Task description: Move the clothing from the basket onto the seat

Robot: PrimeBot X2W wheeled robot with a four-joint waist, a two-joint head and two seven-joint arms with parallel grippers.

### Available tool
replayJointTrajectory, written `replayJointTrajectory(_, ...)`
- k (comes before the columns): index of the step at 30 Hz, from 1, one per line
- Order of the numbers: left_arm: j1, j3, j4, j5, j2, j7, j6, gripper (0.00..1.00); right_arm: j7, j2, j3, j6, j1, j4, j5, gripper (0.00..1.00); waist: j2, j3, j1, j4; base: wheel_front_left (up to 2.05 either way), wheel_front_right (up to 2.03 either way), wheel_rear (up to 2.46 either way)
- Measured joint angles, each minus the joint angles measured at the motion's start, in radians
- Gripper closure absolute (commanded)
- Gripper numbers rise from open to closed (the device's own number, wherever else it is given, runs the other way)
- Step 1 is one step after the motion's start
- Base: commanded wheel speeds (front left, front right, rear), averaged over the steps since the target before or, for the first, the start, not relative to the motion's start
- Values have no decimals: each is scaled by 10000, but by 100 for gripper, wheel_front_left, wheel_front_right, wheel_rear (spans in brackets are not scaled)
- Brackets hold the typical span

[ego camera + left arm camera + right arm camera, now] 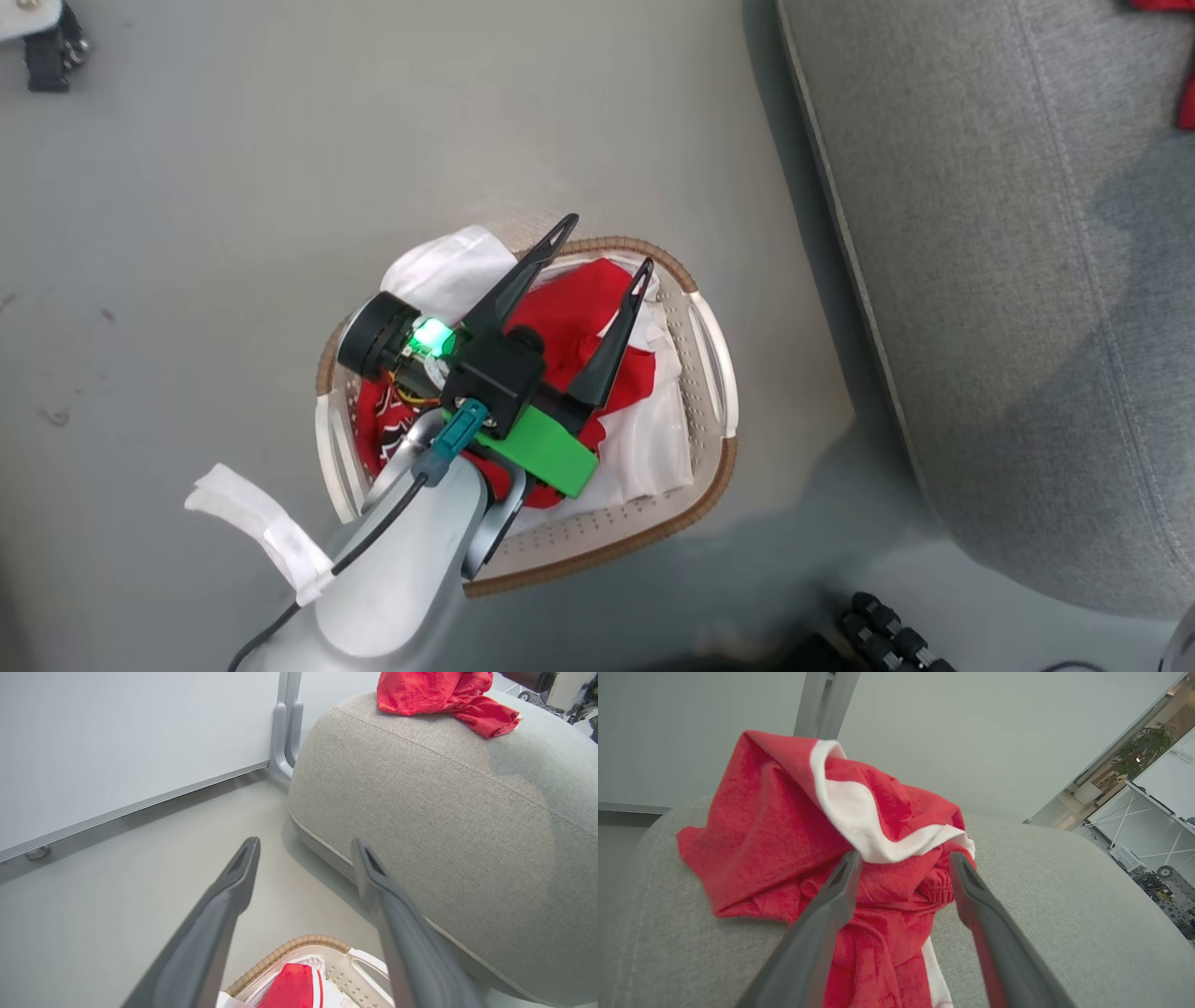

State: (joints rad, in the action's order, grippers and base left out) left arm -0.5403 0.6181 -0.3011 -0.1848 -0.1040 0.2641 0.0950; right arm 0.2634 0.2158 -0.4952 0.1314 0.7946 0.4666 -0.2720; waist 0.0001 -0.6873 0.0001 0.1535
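Your right tool (904,856) gapes empty astride a red garment (784,826) on the seat (1041,896) (drop looks done). Your left tool (607,243), wide and empty, hovers over the basket (714,355); next, pinch the clothing (569,308) inside.

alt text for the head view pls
The robot's open left gripper is poised over a white lattice basket on the floor, which holds red clothing and a white liner. A grey seat stands to the right, apart from the basket.
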Motion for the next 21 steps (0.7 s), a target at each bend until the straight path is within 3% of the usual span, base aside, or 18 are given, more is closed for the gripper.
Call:
replayJointTrajectory(10, 789, -924, 109, -495, 265, 0, 6, 0, 0, -13, 608, 0, -965, -188, 226, 0, 0, 1539, -1, -275, 0, 0, 0)
replayJointTrajectory(21, 2310, -2913, -31, -826, 449, 6, -171, 0, -2, -995, 2196, 0, -1451, 128, 911, 0, 0, 3564, -1, -827, 0, 0, 0)
